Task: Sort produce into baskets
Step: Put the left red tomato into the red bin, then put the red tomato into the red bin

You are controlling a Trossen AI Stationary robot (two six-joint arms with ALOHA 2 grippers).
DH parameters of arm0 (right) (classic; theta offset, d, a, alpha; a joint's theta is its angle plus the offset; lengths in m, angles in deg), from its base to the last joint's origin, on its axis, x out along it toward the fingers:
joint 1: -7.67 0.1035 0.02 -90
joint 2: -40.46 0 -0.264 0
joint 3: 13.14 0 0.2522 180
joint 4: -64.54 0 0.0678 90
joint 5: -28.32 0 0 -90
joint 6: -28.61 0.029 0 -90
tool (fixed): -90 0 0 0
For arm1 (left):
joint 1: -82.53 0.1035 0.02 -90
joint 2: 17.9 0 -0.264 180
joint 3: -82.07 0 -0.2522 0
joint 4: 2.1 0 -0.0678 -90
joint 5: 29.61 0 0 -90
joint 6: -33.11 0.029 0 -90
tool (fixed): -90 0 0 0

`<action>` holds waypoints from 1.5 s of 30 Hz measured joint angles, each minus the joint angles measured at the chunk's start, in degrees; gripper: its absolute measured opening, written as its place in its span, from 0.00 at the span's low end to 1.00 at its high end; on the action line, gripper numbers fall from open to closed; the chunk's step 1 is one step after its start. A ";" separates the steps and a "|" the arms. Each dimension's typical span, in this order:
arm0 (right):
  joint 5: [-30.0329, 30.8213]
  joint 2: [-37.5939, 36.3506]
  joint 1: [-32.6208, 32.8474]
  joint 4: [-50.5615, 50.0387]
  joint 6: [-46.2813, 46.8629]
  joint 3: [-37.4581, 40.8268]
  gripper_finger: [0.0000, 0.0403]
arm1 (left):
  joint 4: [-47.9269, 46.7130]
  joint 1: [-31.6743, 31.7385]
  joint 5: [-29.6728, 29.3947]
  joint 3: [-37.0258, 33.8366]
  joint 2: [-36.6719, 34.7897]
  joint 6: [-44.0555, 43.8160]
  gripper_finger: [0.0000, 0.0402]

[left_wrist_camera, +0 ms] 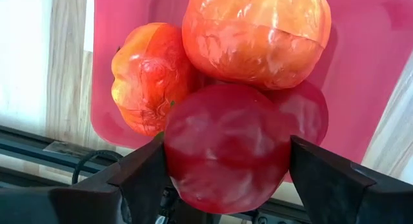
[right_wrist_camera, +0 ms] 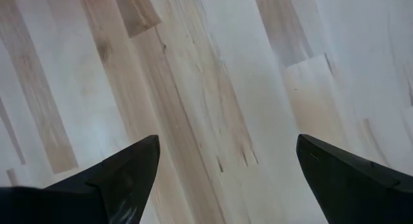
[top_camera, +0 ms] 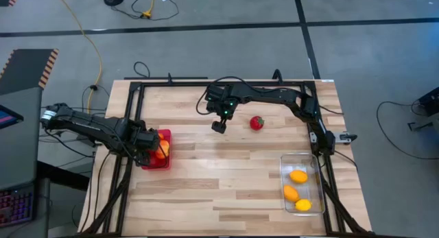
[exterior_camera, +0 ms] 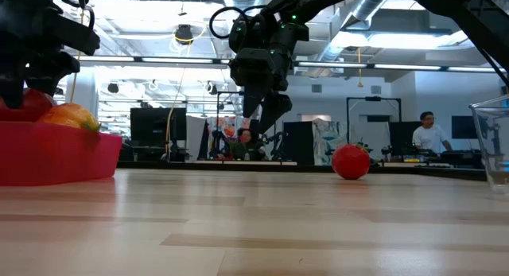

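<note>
My left gripper (top_camera: 155,150) points down over the small red basket (top_camera: 164,163), shut on a round red piece of produce (left_wrist_camera: 226,146). Two orange tomatoes (left_wrist_camera: 255,33) (left_wrist_camera: 148,75) lie in the basket under it. A red strawberry-like piece (top_camera: 256,123) rests on the table at the far middle. Just to its left my right gripper (top_camera: 218,125) hangs open above the bare wood (right_wrist_camera: 219,121), with nothing between its fingers. The clear basket (top_camera: 320,171) at the near right holds three yellow-orange ovals (top_camera: 298,176). My left gripper pinches the red piece by its two opposite sides (left_wrist_camera: 173,161) between its two fingers. The fingers come from above, pointing down. The piece sits over the orange tomatoes inside the red basket (left_wrist_camera: 361,69); whether it rests on them I cannot tell.
Black frame rails (top_camera: 206,84) run along the table's far, left and right sides. Wide bare wood (top_camera: 219,183) lies between the two baskets. In the low view, people and desks show in the room beyond the table.
</note>
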 joint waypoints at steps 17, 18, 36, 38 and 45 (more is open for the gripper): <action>9.44 0.02 -2.06 -6.82 -2.75 0.00 0.97 | -0.93 0.01 2.32 1.54 -0.45 0.04 0.84; 10.23 0.01 -2.21 -7.74 -2.80 0.00 0.97 | -1.31 0.01 2.48 1.87 -0.50 0.03 0.84; 13.17 -3.78 -4.62 -18.52 -6.79 0.09 0.97 | -2.08 0.02 -3.89 5.29 -6.69 -2.37 0.84; 14.03 -5.78 -4.40 -18.60 -5.70 1.05 0.97 | -1.80 0.02 -4.14 5.29 -7.18 -2.53 0.84; 15.52 -15.74 -3.76 -14.41 -0.59 11.79 0.97 | -0.97 0.02 -4.65 5.29 -8.75 -1.95 0.84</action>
